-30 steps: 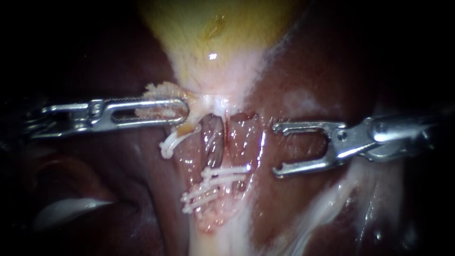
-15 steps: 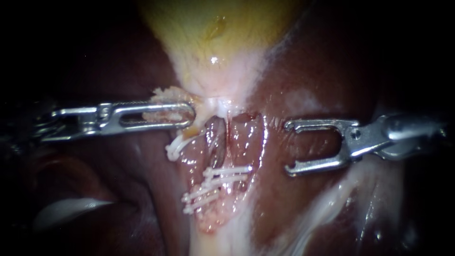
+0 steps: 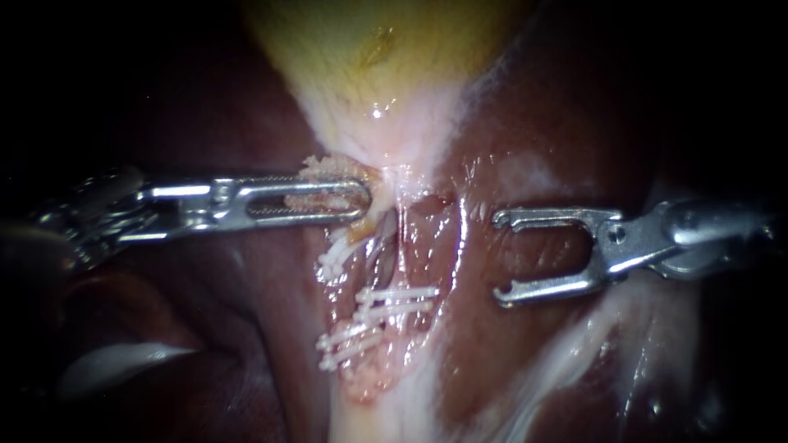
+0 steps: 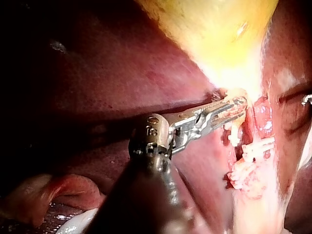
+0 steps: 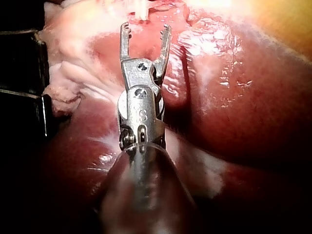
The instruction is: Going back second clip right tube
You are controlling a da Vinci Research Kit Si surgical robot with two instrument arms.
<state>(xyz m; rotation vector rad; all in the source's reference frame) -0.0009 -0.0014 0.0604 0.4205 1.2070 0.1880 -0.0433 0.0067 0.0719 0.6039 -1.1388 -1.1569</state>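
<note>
White plastic clips [image 3: 398,297] across right tube [image 3: 427,238] at centre. Looks soft, slippery, fragile; best held beside clips. At 3 o'clock, right instrument [image 3: 498,258], jaws spread, empty. At 9 o'clock, left instrument [image 3: 361,201] clenched on pale tissue [image 3: 328,168].

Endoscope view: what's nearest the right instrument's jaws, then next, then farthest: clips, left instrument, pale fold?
From the right instrument:
1. Clips, crossing the tubes.
2. Left instrument, beyond the tubes, holding pale tissue.
3. Pale fold, far lower left.
</note>
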